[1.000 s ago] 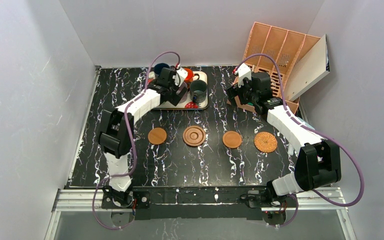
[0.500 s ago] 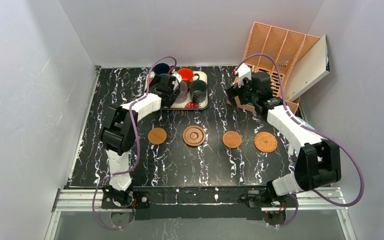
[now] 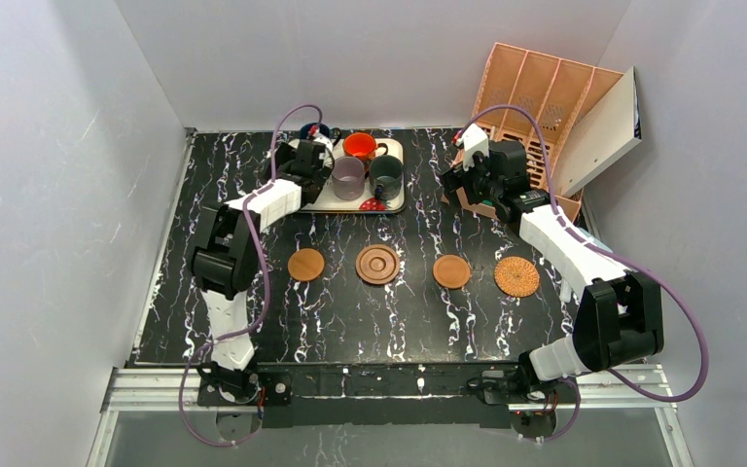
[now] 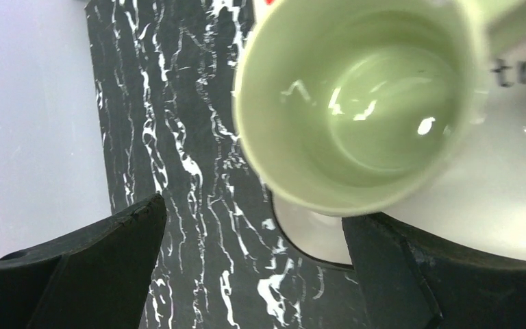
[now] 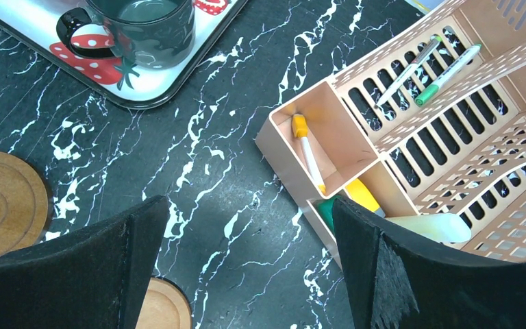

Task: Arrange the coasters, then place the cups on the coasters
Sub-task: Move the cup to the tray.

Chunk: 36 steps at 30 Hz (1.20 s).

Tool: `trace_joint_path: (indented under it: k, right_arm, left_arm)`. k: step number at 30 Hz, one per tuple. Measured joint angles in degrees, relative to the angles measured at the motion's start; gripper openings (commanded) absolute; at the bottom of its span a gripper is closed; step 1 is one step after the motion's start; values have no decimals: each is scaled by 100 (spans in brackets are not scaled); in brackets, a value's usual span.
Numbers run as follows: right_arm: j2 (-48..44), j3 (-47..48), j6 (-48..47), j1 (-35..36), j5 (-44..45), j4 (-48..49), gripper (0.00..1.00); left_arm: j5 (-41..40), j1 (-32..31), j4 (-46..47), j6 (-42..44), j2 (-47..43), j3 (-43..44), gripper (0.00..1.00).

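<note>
A: On the black counter (image 3: 350,326), largest first: we have the pink organizer (image 3: 530,92) at the far right, the strawberry tray (image 3: 397,195) at the far middle, and nearer us a row of coasters.

B: We count four, spaced apart in a line: a smooth terracotta coaster (image 3: 305,264), the ringed coaster (image 3: 377,264), a second terracotta coaster (image 3: 451,270) and a wicker coaster (image 3: 516,276). A fifth we find in no view.

A: So we judge the arranging half done and the second half not yet begun: no cup stands on a coaster.

B: Right. From above we see the orange-red cup (image 3: 360,146), the mauve cup (image 3: 347,178) and the grey-green cup (image 3: 385,177) on the tray. The navy cup (image 3: 313,129) is by the tray's far left corner, partly hidden.

A: Our left hand (image 3: 309,158) hangs over the tray's left end; our right hand (image 3: 457,180) hangs over bare counter beside the organizer.

B: The overhead view hides the pale green cup (image 4: 356,103) under the left hand. Only the left wrist view gives it: upright on the tray's corner, just ahead of our fingers (image 4: 75,274), which gape fully and hold nothing.

A: The right wrist view shows that hand equally wide and empty, plus the pens (image 5: 445,72) in the organizer, too small to tell from above.
</note>
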Motion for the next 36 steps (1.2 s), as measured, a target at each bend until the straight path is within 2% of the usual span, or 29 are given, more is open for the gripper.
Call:
trace_joint_path:
  k: [11, 21, 25, 29, 36]
  right_arm:
    - [0, 0, 2, 0, -2, -20, 99]
    - [0, 0, 0, 0, -17, -22, 99]
    - [0, 0, 0, 0, -20, -22, 99]
    - [0, 0, 0, 0, -20, -22, 99]
    - [0, 0, 0, 0, -17, -22, 99]
  left_arm:
    - [48, 680, -55, -258, 52, 376, 98]
    - [1519, 763, -468, -922, -450, 404, 98]
    - [1878, 728, -474, -1263, -575, 627, 98]
    - [1875, 647, -492, -1539, -417, 1086, 98]
    - [1528, 365, -570, -1786, 361, 1845, 98]
